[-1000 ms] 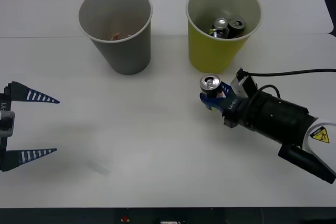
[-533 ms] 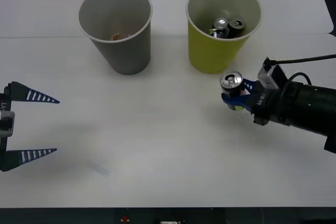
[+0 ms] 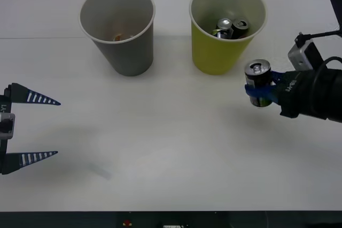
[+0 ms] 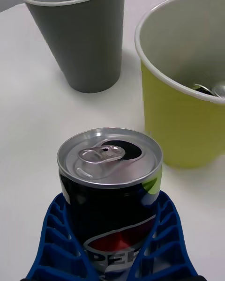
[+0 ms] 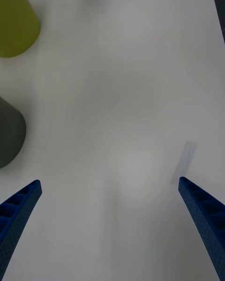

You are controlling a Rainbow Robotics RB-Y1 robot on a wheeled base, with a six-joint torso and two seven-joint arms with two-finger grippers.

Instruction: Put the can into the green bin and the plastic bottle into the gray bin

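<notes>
My right gripper [image 3: 261, 92] is shut on the can [image 3: 258, 81], a dark drink can with a silver pull-tab top [image 4: 109, 155], held upright above the table just right of the green bin [image 3: 226, 25]. Its blue fingers [image 4: 56, 243] clasp the can's lower sides. The green bin holds other cans [image 3: 233, 28]. To its left stands the gray bin [image 3: 118, 28], with something small and orange inside. At the table's left edge my left gripper [image 3: 32, 128] stays open over bare table. The plastic bottle is out of view.
Both bins stand side by side at the back of the white table [image 3: 160, 142]. A black cable [image 3: 320, 34] runs from the right wrist toward the right edge. A faint strip of tape [image 5: 183, 161] lies on the table near the left gripper.
The right gripper has lifted the can and carried it rightward and up, from in front of the green bin to its right side. The left arm has not moved.
</notes>
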